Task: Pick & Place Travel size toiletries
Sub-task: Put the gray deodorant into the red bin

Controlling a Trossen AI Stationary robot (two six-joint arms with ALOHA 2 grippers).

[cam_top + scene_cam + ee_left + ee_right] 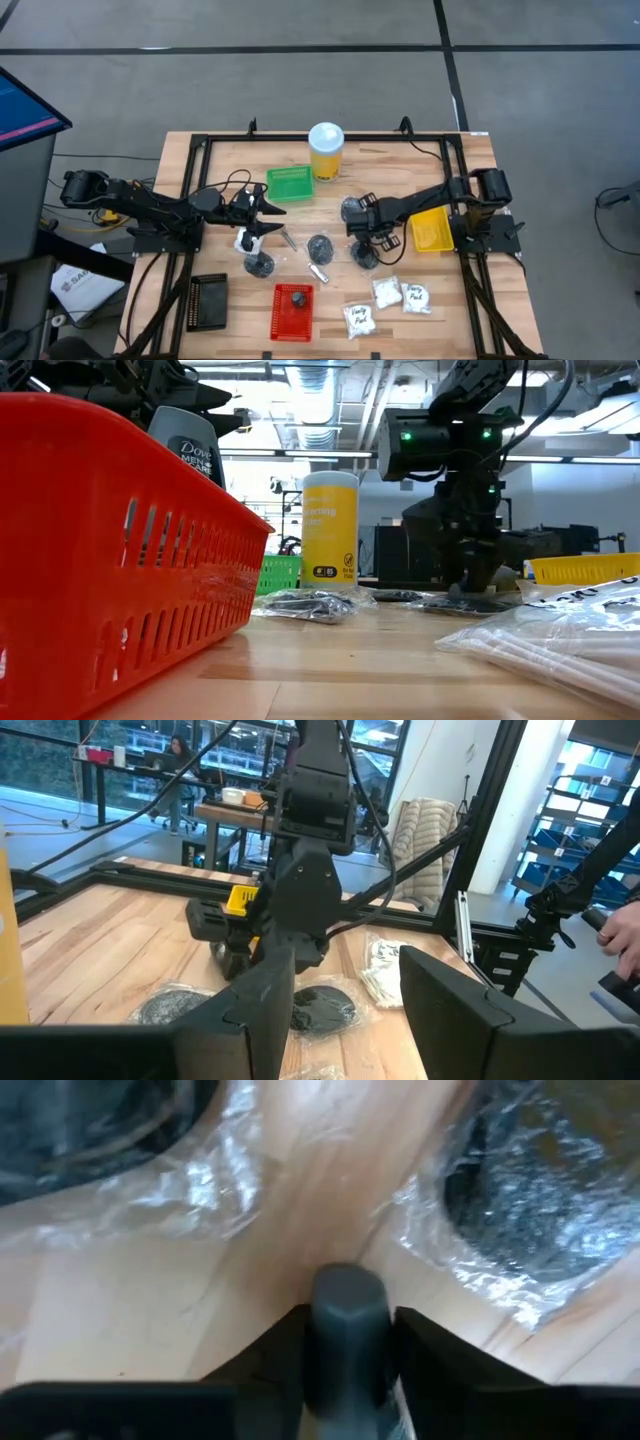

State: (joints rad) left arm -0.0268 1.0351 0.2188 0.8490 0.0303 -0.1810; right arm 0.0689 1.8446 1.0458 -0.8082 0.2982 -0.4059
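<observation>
The travel size toiletries lie spread on the wooden table: film-wrapped dark pucks (320, 246) (261, 264), white sachets (388, 292) (360, 318) and a thin silvery tube (318, 272). My right gripper (363, 233) points down at mid-table and is shut on a small dark grey item with a cap-like end (346, 1315), between two wrapped pucks (530, 1190). My left gripper (262, 215) hangs level over the table's left half, open, with nothing between its fingers (345, 1020). A dark Dove bottle (188, 445) sticks up out of the red tray (110, 550). My right gripper pinches the dark grey item's two sides (318, 1342) between its two fingers, which come from above and point steeply down. The fingertips stand down at the tabletop (470, 585). The fingers hide the item's lower end, and I cannot tell whether it rests on the wood.
A tall yellow jar with a white lid (326, 150) and a green tray (290, 183) stand at the far middle. A yellow tray (432, 230) lies by the right arm, a black tray (208, 300) near left. Black frame rails (330, 135) run along the table's edges.
</observation>
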